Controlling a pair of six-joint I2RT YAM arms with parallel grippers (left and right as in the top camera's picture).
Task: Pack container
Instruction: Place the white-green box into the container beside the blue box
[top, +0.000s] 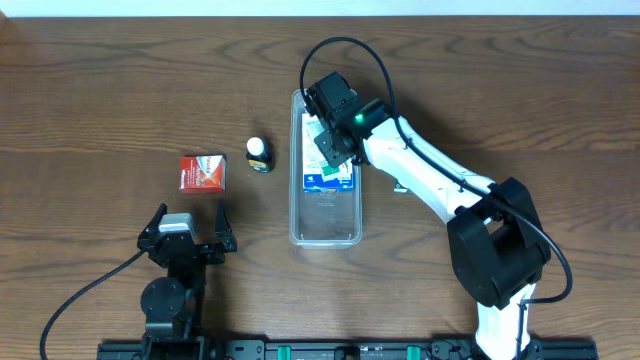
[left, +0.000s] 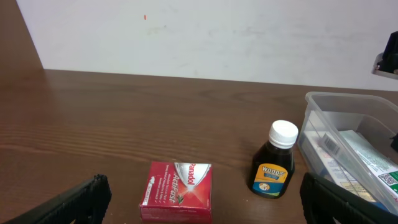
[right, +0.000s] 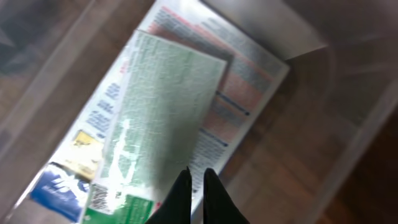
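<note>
The container (top: 325, 238) is a long clear plastic bin at the table's middle. In it a pale green and white box (right: 165, 118) lies on top of a white and blue box (top: 330, 178). My right gripper (top: 335, 140) hangs over the bin's far half. In the right wrist view its fingers (right: 196, 177) are shut just above the green box's edge, with nothing seen between them. My left gripper (top: 190, 222) is open and empty near the front left. A red Panadol box (left: 177, 190) lies just ahead of it. A small dark bottle (left: 275, 160) with a white cap stands between that box and the bin.
The red box (top: 202, 172) and the bottle (top: 259, 154) sit left of the bin on the brown wooden table. The bin's near end holds bare floor. The bin's clear wall (right: 348, 143) curves round the right gripper.
</note>
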